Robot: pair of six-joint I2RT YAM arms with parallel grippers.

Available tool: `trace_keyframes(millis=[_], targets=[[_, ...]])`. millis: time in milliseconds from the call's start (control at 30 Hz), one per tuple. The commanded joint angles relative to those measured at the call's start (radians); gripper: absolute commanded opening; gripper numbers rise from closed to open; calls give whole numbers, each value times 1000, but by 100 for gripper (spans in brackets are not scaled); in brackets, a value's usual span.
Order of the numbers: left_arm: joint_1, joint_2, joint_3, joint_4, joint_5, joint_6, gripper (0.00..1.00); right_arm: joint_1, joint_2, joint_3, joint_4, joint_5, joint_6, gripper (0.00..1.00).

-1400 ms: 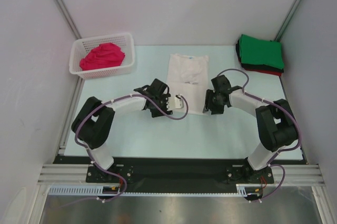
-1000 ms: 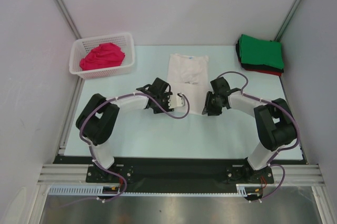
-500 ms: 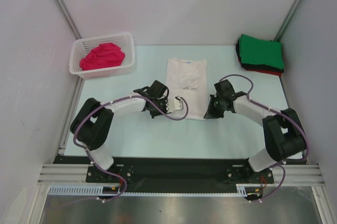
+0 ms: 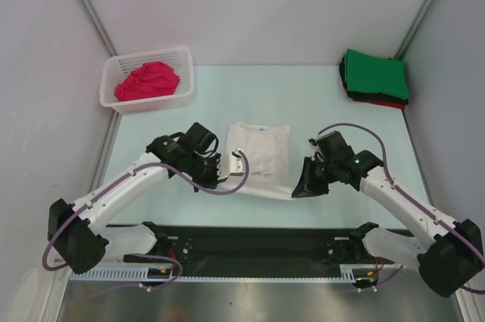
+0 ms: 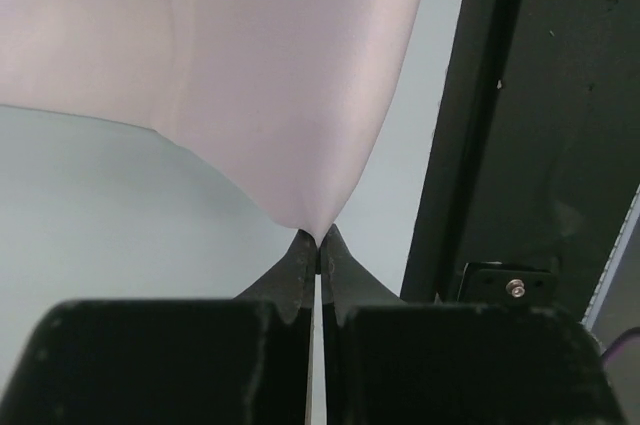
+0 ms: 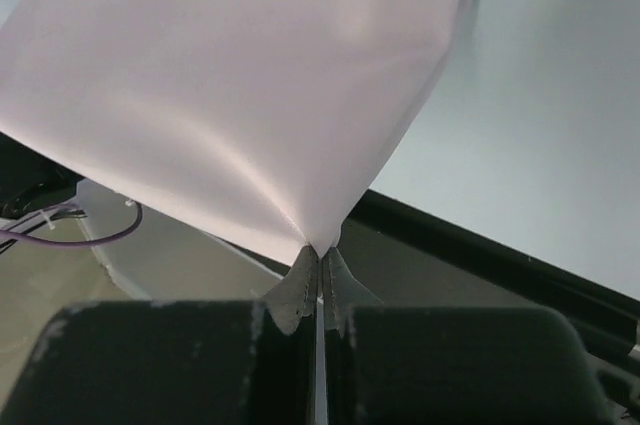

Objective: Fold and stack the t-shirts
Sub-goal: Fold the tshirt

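A: Dragged the white t-shirt (image 4: 258, 154) toward the near edge over the last second. Lies mid-bench (image 4: 318, 102) now, collar away, near hem lifted.
B: Gripping how?
A: Pinching the near-left hem corner with the left hand (image 5: 318, 243), fully closed. Same at the near-right corner with the right hand (image 6: 320, 253). Pulled both arms back with it.
B: Means?
A: Looks like drag-flattening, or set-up for a hem-to-collar fold. Not folded yet.
B: In the way?
A: Seeing nothing. Green t-shirt (image 4: 377, 73) over a red t-shirt (image 4: 379, 102), stacked far right. Magenta-red t-shirt (image 4: 148, 81) bunched in the lattice basket (image 4: 155, 102), far left. Well apart, both.
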Motion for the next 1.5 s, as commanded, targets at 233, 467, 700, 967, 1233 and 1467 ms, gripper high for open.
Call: trace_keyframes(millis=[233, 467, 700, 967, 1233, 1467], targets=[[230, 290, 292, 21, 58, -59, 0, -185, 420, 294, 119, -136, -131, 0], [327, 571, 593, 47, 70, -75, 0, -311, 698, 535, 176, -148, -151, 0], [342, 778, 788, 95, 16, -125, 0, -349, 869, 649, 222, -142, -115, 0], [342, 923, 915, 175, -63, -185, 0, -386, 908, 612, 337, -125, -46, 0], [342, 1021, 968, 302, -102, -257, 38, -425, 956, 602, 466, -53, 36, 43], [356, 1069, 1074, 294, -194, -288, 47, -396, 752, 487, 549, 143, -38, 53]])
